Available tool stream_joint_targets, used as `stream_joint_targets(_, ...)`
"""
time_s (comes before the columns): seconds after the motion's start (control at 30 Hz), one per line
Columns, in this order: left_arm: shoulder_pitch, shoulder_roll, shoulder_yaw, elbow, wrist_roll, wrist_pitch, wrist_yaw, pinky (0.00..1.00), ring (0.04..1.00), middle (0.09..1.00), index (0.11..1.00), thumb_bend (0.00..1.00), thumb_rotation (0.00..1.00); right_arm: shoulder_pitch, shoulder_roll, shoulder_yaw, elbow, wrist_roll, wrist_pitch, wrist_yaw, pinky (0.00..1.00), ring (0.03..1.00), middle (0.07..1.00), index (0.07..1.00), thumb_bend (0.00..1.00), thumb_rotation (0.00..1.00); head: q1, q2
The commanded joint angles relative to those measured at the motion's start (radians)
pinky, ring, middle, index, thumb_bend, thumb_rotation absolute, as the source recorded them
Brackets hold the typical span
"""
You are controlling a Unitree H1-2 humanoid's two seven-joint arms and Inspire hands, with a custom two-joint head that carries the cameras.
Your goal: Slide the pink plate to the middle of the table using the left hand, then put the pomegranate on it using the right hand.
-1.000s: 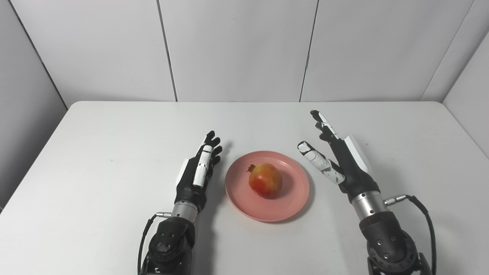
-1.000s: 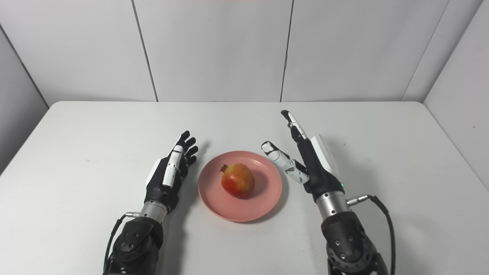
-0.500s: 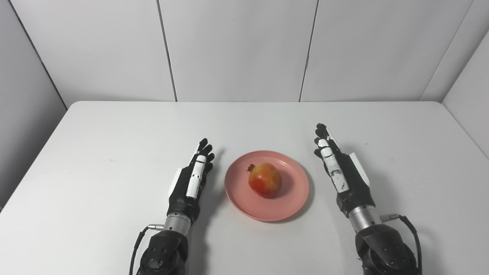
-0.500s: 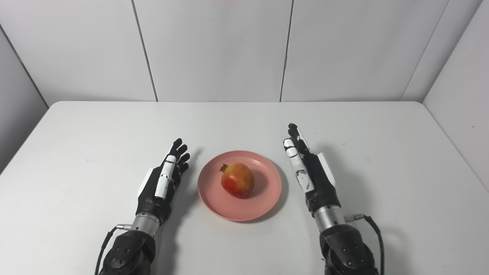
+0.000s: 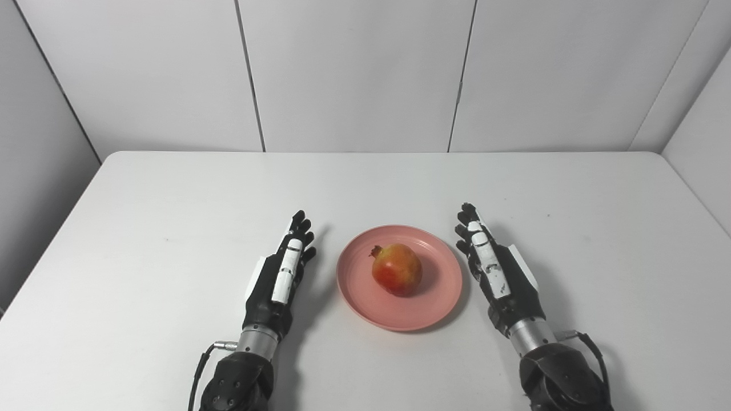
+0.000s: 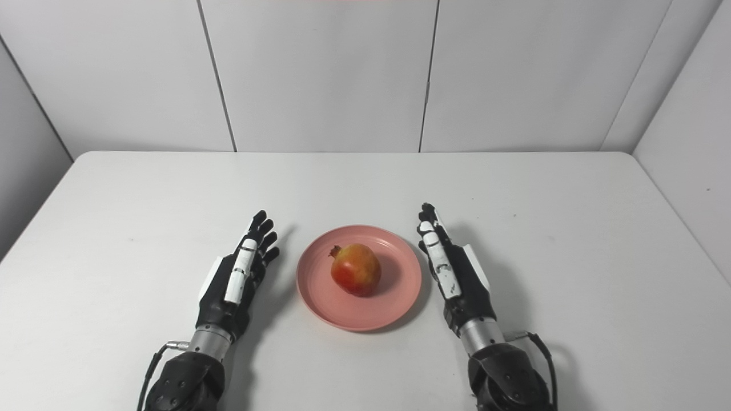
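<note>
A pink plate (image 5: 434,297) lies in the middle of the white table (image 5: 171,194). A red and yellow pomegranate (image 5: 397,269) rests on the plate, a little left of its centre. My left hand (image 5: 280,274) lies just left of the plate, apart from it, fingers straight and holding nothing. To the right of the plate my right hand (image 5: 494,268) stands on edge with its fingers stretched forward, close to the rim and empty. The same layout shows in the right eye view, with the pomegranate (image 6: 356,269) between the left hand (image 6: 234,277) and the right hand (image 6: 451,268).
Grey panel walls (image 5: 354,74) close the table at the back and both sides. A cable (image 5: 594,357) loops off the right forearm and another cable (image 5: 200,368) off the left wrist.
Both hands have drawn back toward the near edge. The right hand's thumb, spread toward the plate a second ago, has folded in alongside the fingers. Plate and pomegranate have not moved.
</note>
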Motion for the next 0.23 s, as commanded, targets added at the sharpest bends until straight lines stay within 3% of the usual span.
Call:
stream_joint_targets(0.0, -0.009, 0.006, 0.005, -0.001, -0.013, -0.020, -0.014, 1.00, 0.996, 1.000, 0.996, 0.37, 1.00, -0.023, 0.005, -0.001, -0.022, 0.013, -0.054, -0.010, 1.00, 1.000, 1.000, 1.000, 0.22, 1.00, -0.001, 0.002)
stream_joint_targets(0.2, -0.005, 0.006, 0.004, -0.012, -0.021, -0.012, -0.022, 1.00, 0.994, 1.000, 1.000, 0.38, 1.00, -0.020, 0.008, 0.004, -0.029, 0.007, -0.046, -0.030, 1.00, 0.990, 0.998, 0.995, 0.19, 1.00, 0.000, 0.001)
